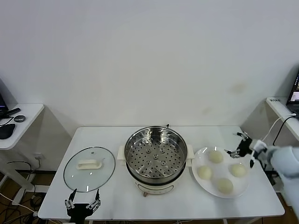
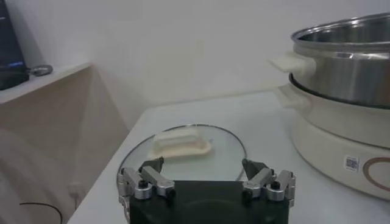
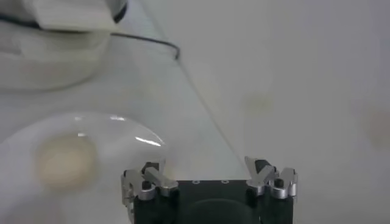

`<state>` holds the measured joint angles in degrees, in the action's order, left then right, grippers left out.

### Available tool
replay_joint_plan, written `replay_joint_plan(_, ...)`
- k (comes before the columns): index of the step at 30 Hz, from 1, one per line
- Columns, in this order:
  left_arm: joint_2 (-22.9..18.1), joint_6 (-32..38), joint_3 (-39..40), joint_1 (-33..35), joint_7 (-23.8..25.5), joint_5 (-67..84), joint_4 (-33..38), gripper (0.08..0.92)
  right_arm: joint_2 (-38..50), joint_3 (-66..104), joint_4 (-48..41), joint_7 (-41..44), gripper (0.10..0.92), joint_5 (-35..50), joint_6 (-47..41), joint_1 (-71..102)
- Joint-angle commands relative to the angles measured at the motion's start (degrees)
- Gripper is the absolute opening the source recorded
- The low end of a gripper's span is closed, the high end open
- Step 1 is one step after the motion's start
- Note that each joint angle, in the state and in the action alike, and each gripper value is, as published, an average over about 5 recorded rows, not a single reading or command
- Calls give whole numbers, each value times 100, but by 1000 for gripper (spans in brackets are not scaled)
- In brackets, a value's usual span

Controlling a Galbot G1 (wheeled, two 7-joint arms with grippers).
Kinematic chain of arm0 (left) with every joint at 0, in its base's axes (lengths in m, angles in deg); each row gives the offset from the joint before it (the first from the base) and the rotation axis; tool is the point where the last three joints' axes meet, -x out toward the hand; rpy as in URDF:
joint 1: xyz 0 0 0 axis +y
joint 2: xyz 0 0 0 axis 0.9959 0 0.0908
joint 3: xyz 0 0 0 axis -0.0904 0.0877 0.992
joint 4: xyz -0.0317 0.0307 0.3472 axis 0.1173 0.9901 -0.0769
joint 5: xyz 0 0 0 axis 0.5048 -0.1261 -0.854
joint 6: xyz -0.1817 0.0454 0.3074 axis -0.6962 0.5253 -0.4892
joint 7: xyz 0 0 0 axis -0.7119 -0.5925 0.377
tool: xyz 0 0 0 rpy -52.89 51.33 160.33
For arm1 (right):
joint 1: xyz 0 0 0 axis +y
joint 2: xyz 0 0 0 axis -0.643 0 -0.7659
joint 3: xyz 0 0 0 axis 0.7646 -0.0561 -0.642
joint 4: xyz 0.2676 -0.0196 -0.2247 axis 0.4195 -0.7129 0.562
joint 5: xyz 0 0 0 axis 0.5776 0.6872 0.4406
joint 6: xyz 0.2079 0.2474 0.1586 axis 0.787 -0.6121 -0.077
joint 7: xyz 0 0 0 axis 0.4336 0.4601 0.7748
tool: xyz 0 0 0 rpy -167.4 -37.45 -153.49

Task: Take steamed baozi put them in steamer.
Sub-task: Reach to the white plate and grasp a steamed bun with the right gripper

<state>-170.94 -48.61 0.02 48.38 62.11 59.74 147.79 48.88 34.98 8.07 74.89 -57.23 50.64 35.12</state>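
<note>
White wall behind, white table (image 1: pixel 117 196) below, side desks at either edge. At table centre, steamer (image 1: pixel 156 157): shiny steel pot, perforated tray bare, cream base and side handles. Just beside its handle toward the right gripper, white plate (image 1: pixel 202 183) bearing four steamed baozi (image 1: pixel 216 157), round and cream-white, set apart from each other in a rough diamond.

Right gripper (image 1: pixel 236 143) poised over the far edge of that plate, fingers spread wide, gripping nothing. Nearest bun just beside and below the fingertips, apart from them; the other three farther along the plate, toward the front of the table. Seen from the right wrist: both fingers (image 3: pixel 149 176) splayed, one bun (image 3: pixel 64 161) on the plate ahead of one finger, pot base beyond.

Left gripper (image 1: pixel 82 202) parked at the front table edge, jaws wide, holding nothing. Directly ahead of it, round glass lid (image 1: pixel 88 169) lying flat with cream handle up; steamer beyond and off to one side, well apart from that claw.
</note>
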Motion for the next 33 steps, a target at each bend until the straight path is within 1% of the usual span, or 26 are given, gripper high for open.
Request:
replay_joint_plan(1,-2,-9,-1,-13,6,65,-13,823,931,-3583,-1356,1586,823,-560,749,-3328)
replay_joint_plan(4,-12,-24,-1,-42,7,133,-35,823,690,-4242,-1668,1675,823,-733,903,-3662)
replay_joint_plan(7,-17,-30,-6,-58,10,152,-49,823,452,-4525,-1902,1779,823,-862,1024,-3786)
replay_joint_plan(11,-29,-33,-20,-69,8,164,-90,823,168,-4719,-2181,1705,823,-846,1235,-3805)
replay_joint_plan(17,-62,-32,-39,-40,8,163,-116,823,-298,-4476,-2622,1792,823,-877,1390,-3474)
replay_joint_plan(22,-80,-39,-82,-27,-8,162,-132,823,-524,-4256,-2839,1784,823,-923,1449,-3257)
replay_joint_plan(33,-102,-40,-72,-24,-8,154,-160,823,-980,-3986,-3410,1374,823,-1099,1499,-3162)
